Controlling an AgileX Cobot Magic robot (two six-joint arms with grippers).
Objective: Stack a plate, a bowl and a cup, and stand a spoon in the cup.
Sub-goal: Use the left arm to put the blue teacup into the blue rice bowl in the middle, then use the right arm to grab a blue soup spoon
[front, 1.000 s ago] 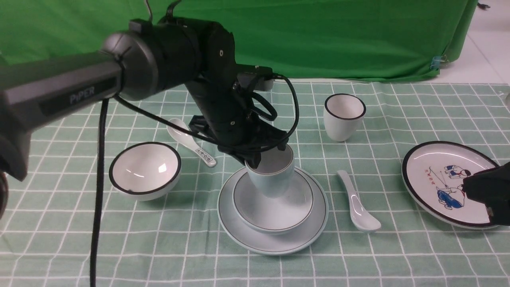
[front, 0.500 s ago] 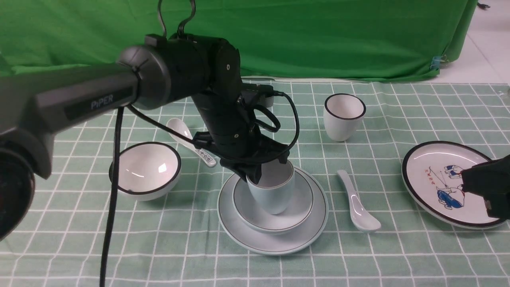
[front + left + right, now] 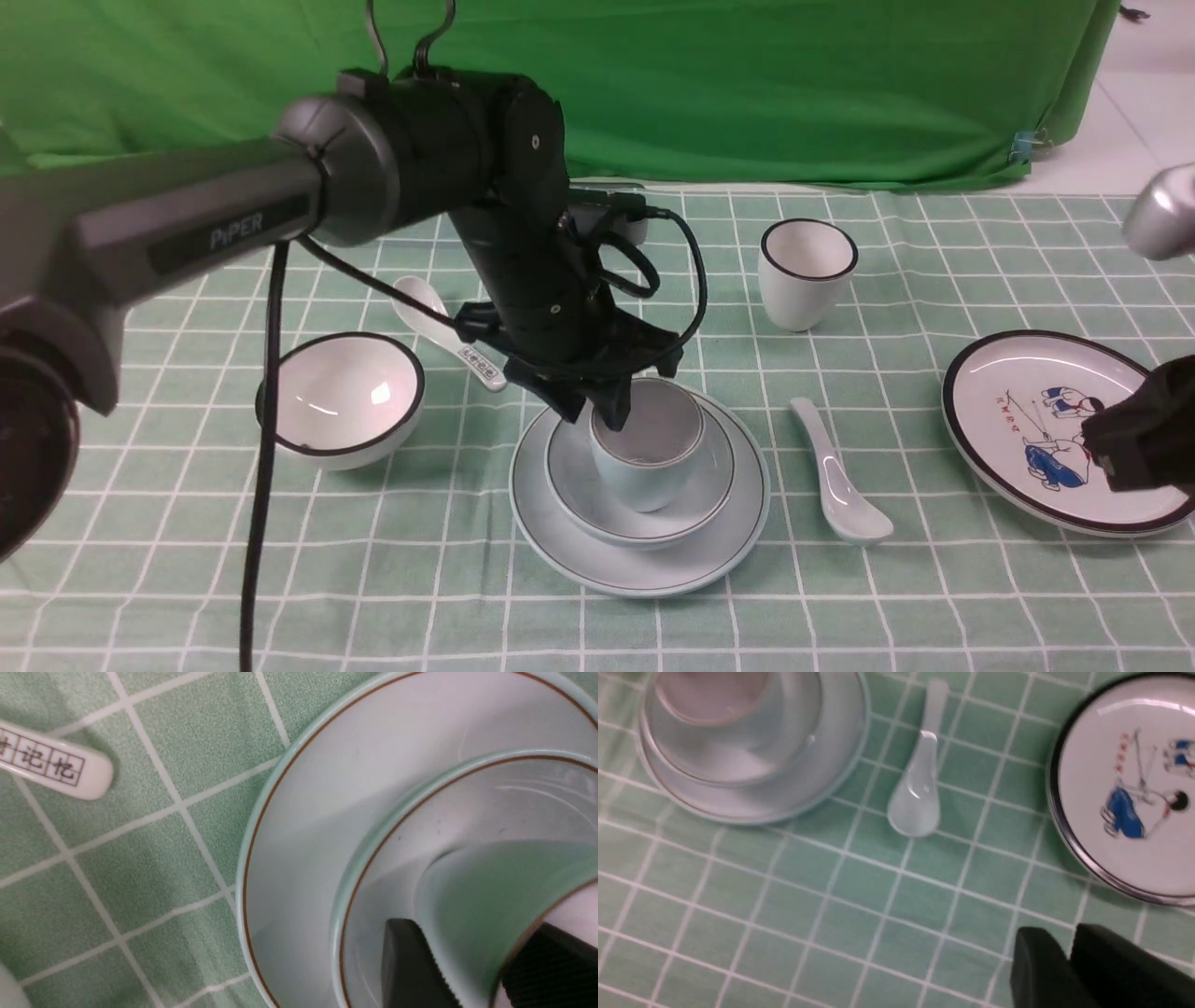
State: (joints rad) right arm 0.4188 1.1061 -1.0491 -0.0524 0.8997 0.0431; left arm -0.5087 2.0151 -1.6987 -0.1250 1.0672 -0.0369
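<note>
A creased green backdrop (image 3: 794, 93) hangs behind the table (image 3: 373, 579), which is covered by a pale green cloth (image 3: 934, 607) with a white grid. Near the middle sits the plate (image 3: 644, 565), round, glazed pale blue, with a thin dark rim line. The shallow bowl (image 3: 695, 504) of the same glaze rests in it, and the small handleless cup (image 3: 649, 467) stands upright in the bowl. The left gripper (image 3: 602, 411) comes down over the cup's far-left rim, letting go of the wall with one ribbed black finger outside and one inside. The arm and a looping black cable (image 3: 693, 271) hide part of the rim and bowl. The spoon (image 3: 837, 478), smooth white ceramic, lies flat on the cloth just right of the plate and not touching it, scoop toward the camera. Beyond it on the right lies a cartoon plate (image 3: 1022, 383) with a black rim. The right gripper (image 3: 1066, 942) hovers above the cloth near that plate's edge, its dark fingers slightly apart and holding nothing. At the back right stands a white cup (image 3: 808, 271) with a bold black rim. Left of the stack sit a deeper white bowl (image 3: 341, 397), also black-rimmed, and behind it a marked spoon (image 3: 448, 338) with printed characters on its handle end.
</note>
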